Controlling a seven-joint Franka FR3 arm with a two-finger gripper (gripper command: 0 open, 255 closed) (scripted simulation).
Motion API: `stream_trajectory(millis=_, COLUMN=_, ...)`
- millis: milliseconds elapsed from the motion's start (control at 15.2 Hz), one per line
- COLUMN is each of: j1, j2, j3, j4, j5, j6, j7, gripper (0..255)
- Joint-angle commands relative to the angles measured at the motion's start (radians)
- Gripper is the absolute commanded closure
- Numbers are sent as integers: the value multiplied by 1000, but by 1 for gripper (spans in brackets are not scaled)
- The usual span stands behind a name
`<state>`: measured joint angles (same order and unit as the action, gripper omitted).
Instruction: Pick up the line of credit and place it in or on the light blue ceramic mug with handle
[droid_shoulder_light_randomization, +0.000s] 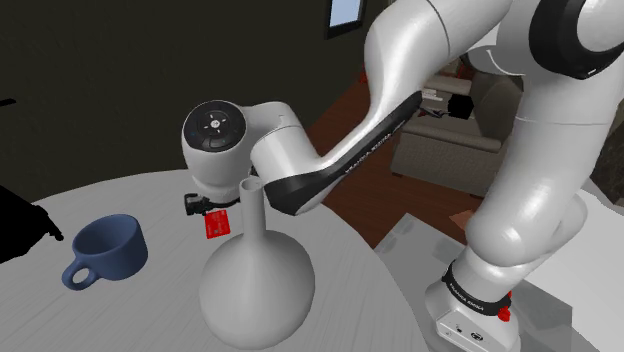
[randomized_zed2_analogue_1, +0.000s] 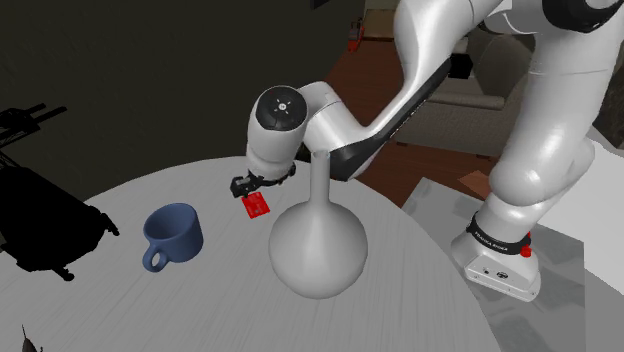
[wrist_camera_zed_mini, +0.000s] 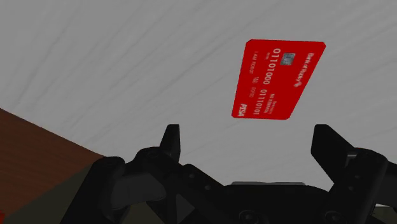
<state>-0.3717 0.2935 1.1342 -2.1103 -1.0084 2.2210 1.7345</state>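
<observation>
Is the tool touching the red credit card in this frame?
Apart. In the wrist view, the red credit card lies on the grey table beyond the open tool, and a strip of bare table shows between the two.

The card (wrist_camera_zed_mini: 278, 79) is smooth and red, like plastic, with fine white print. The mug (droid_shoulder_light_randomization: 108, 250) is matt blue, without shine. The vase (droid_shoulder_light_randomization: 257, 285) is smooth pale grey with a soft sheen. The table (droid_shoulder_light_randomization: 120, 325) is matt grey with faint streaks. The arm (droid_shoulder_light_randomization: 540, 150) is glossy white.
</observation>
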Motion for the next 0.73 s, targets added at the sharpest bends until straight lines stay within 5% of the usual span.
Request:
stream_trajectory(millis=0, j1=129, j2=112, j3=-89, j4=92, j5=-124, j6=-77, j7=94, gripper=0)
stream_trajectory(millis=660, j1=178, j2=207, j3=-168, j4=127, j5=-224, j6=-63, j7=135, gripper=0)
